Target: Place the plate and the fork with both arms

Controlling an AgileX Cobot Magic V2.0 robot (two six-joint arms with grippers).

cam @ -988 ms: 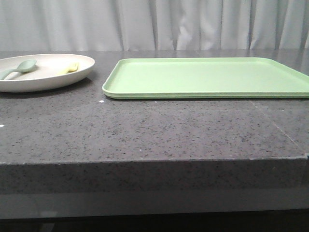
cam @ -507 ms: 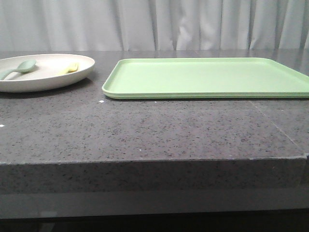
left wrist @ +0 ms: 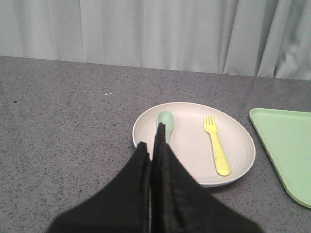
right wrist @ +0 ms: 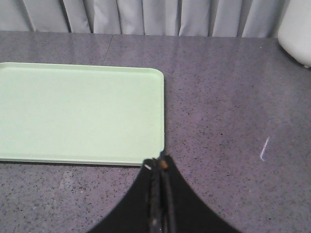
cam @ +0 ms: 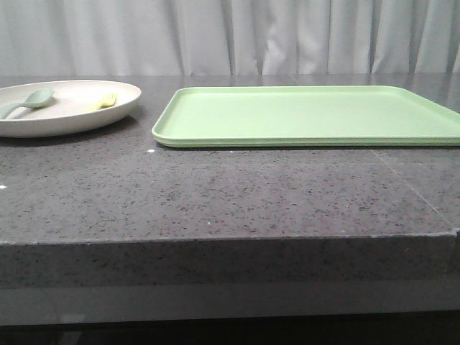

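Note:
The cream plate [cam: 72, 118] sits at the far left of the table; it also shows in the left wrist view [left wrist: 238, 160]. On it lie the yellow fork [left wrist: 216, 145], seen in the front view [cam: 108, 100], and a pale green spoon [left wrist: 166, 121]. My left gripper [left wrist: 151, 143] is shut and empty, its tips over the plate's near rim by the spoon. My right gripper [right wrist: 159, 162] is shut and empty, by the near right corner of the light-green tray [right wrist: 77, 111]. Neither gripper shows in the front view.
The light-green tray [cam: 309, 115] lies right of the plate, with nothing on it. A white object [right wrist: 296, 29] stands at the far right of the table. The table's front edge [cam: 230, 241] is close to the camera. A grey curtain hangs behind.

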